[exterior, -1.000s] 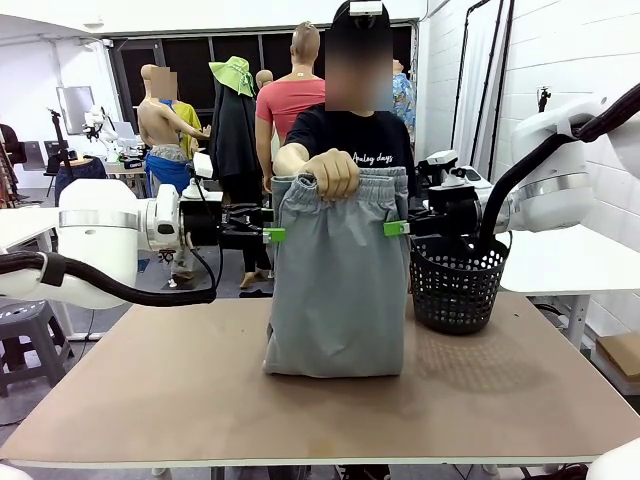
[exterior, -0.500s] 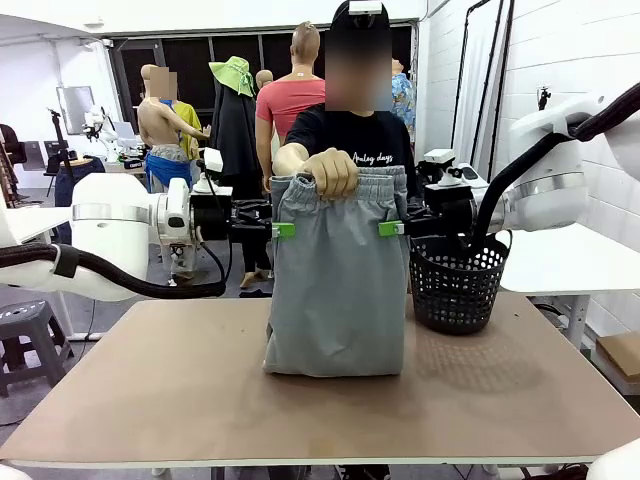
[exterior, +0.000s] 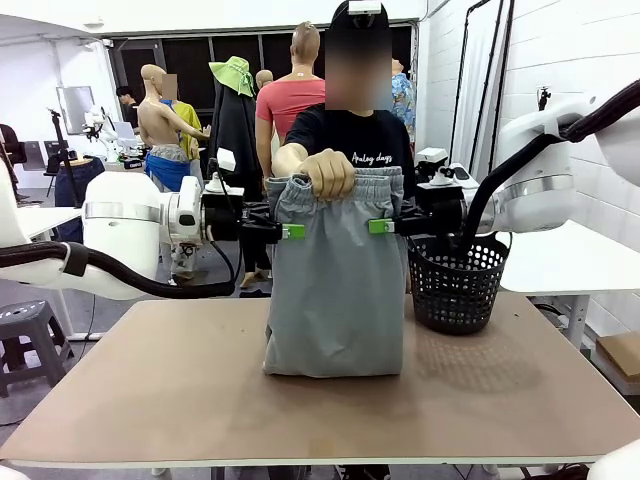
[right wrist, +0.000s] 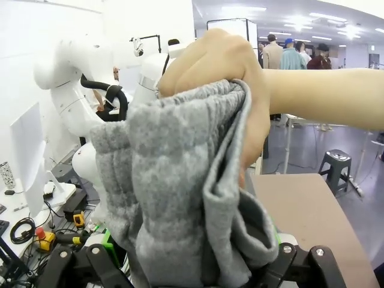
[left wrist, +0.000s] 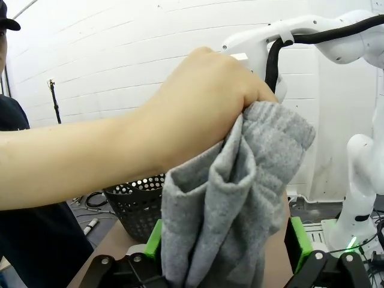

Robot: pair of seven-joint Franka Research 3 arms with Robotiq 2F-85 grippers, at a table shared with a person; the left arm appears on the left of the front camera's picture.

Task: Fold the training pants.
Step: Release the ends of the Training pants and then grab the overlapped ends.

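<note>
The training pants hang upright, light grey, their lower end resting on the table. A person's hand bunches the waistband at the top. My left gripper reaches in from the left and stands open, its fingers on either side of the pants' left edge just below the waistband. My right gripper stands open the same way at the right edge. In the left wrist view the pants fill the gap between the green pads. In the right wrist view the pants hang between the open fingers under the hand.
A black mesh basket stands on the table's far right, close behind my right gripper. The brown table has free room in front of and to the left of the pants. The person stands at the far edge.
Both grippers have moved inward toward each other a little, at the pants' side edges. The person's hand and the pants have stayed in place.
</note>
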